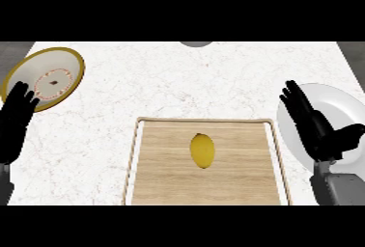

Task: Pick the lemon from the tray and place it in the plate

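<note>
A yellow lemon (203,150) lies near the middle of a wooden tray (242,185) at the counter's front. A plain white plate (335,103) sits at the right edge, partly hidden by my right hand (318,132), which stands open with fingers up, to the right of the tray. My left hand (14,123) is open at the left edge, far from the lemon. Neither hand touches the lemon.
A gold-rimmed white plate (44,77) with a red ring pattern sits at the back left, just above my left hand. The white marble counter (185,82) stretches behind the tray. A grey rounded shape (196,43) shows at the back edge.
</note>
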{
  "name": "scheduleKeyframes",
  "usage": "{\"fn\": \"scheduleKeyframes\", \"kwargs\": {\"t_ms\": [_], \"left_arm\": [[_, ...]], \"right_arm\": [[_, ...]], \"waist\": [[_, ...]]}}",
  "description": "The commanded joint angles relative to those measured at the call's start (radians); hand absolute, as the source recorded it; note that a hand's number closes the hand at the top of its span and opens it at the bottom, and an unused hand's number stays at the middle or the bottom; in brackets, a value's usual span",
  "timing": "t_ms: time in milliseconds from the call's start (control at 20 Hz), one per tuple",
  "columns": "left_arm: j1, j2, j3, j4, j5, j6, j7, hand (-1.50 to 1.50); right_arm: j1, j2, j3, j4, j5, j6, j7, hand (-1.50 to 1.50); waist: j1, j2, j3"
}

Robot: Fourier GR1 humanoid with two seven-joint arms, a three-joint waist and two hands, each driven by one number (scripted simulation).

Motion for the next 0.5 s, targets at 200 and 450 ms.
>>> {"fn": "scheduleKeyframes", "kwargs": {"t_ms": [200, 450], "left_arm": [[0.003, -0.073, -0.142, -0.007, -0.130, -0.031, -0.105, 0.00], [0.020, -0.089, -0.173, -0.007, -0.106, -0.074, -0.081, 0.00]], "right_arm": [[-0.207, 0.232, 0.272, 0.032, 0.110, -0.467, 0.186, 1.50], [-0.184, 0.232, 0.281, 0.055, 0.446, -0.771, 0.153, -1.50]], "waist": [[0.010, -0.009, -0.014], [-0.017, -0.017, -0.017]]}}
